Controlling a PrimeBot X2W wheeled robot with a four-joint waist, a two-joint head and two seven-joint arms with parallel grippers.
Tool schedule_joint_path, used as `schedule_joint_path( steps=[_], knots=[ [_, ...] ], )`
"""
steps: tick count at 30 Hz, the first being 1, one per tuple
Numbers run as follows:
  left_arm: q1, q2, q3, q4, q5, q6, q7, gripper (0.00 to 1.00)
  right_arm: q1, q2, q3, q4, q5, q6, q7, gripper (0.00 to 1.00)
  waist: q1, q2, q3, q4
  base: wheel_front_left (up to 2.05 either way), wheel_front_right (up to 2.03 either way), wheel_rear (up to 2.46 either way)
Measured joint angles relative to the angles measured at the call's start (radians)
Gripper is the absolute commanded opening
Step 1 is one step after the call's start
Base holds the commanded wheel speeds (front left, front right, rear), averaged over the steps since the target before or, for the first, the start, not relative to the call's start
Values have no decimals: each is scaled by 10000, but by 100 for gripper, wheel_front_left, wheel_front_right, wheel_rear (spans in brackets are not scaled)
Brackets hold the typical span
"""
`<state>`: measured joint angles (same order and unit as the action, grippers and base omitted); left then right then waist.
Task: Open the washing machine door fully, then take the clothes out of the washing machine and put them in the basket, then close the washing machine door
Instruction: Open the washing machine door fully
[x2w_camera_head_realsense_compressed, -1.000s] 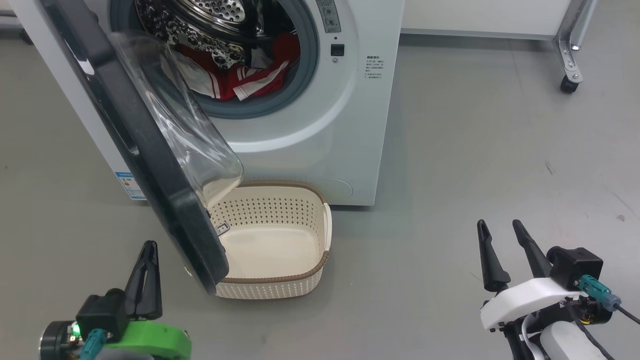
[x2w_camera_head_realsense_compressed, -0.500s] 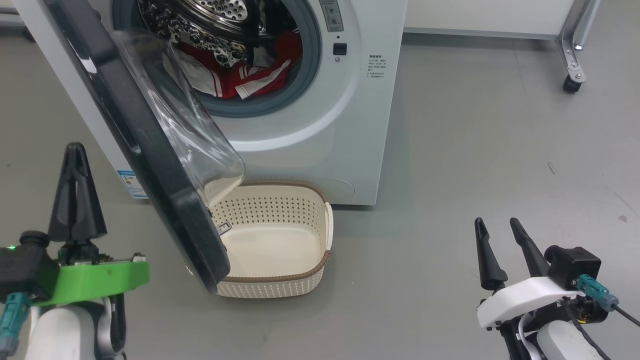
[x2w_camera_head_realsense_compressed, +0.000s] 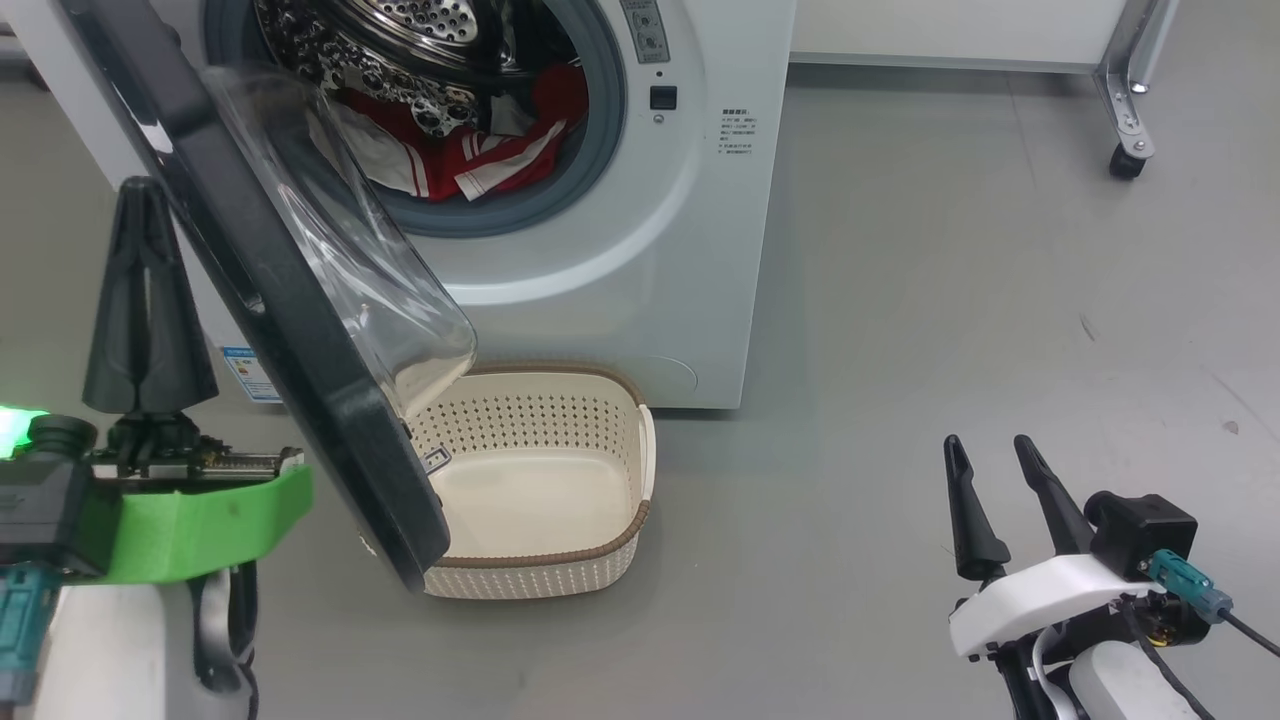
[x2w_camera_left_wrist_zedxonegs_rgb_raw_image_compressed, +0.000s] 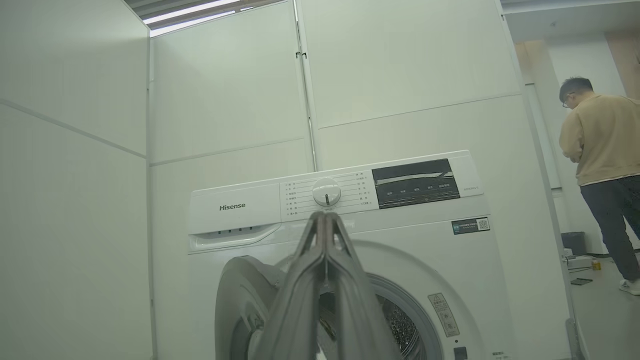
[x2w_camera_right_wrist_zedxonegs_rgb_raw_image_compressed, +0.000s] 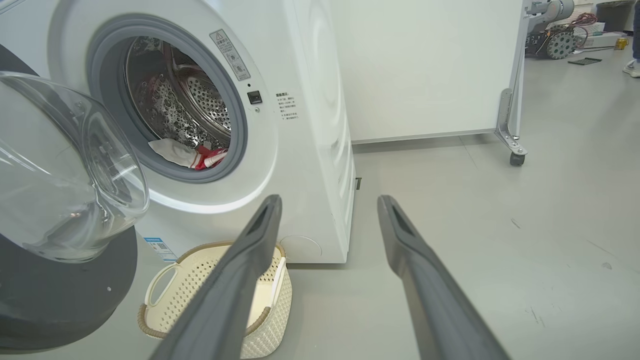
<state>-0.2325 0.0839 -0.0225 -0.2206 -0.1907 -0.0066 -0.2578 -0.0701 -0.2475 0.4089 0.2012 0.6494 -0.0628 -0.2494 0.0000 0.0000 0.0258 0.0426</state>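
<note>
Washing machine door (x2w_camera_head_realsense_compressed: 290, 350), glossy black around a bulging clear glass bowl, stands partly open before the washing machine (x2w_camera_head_realsense_compressed: 640, 270). Left hand (x2w_camera_head_realsense_compressed: 142, 195), clenched, and right hand (x2w_camera_head_realsense_compressed: 986, 445), released, hover short of the machine. Cream perforated basket (x2w_camera_head_realsense_compressed: 540, 578) at its foot shows a bare bottom; red-and-white clothes (x2w_camera_head_realsense_compressed: 470, 160) lie in its drum.

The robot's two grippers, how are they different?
The left gripper is shut, its fingers pressed together; the right gripper is open, fingers apart. The left gripper sits on a green mount, the right gripper on a white mount. Both have long dark fingers and hold nothing.
</note>
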Motion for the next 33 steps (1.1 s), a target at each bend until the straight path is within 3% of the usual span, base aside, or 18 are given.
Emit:
schedule_joint_path(
  steps=[8,19,26,33],
  knots=[
    [52,-75,-984,313,25,-359,123,0,1,136,-71,54,-113,90,0,100,0,0,42,-159,0,0,0],
    [908,-113,-2537,1365,-15,-867,1266,0,5,253,-261,123,-196,180,0,100,0,0,115,-352,0,0,0],
    [1120,-153,-2677,2169,-138,-849,1871,0,5,504,-531,123,-121,347,-2,100,0,0,175,-427,0,0,0],
    [1189,-221,-2493,2700,-140,-554,2088,0,5,539,-579,138,-125,437,-2,100,0,0,235,-457,0,0,0]
  ],
)
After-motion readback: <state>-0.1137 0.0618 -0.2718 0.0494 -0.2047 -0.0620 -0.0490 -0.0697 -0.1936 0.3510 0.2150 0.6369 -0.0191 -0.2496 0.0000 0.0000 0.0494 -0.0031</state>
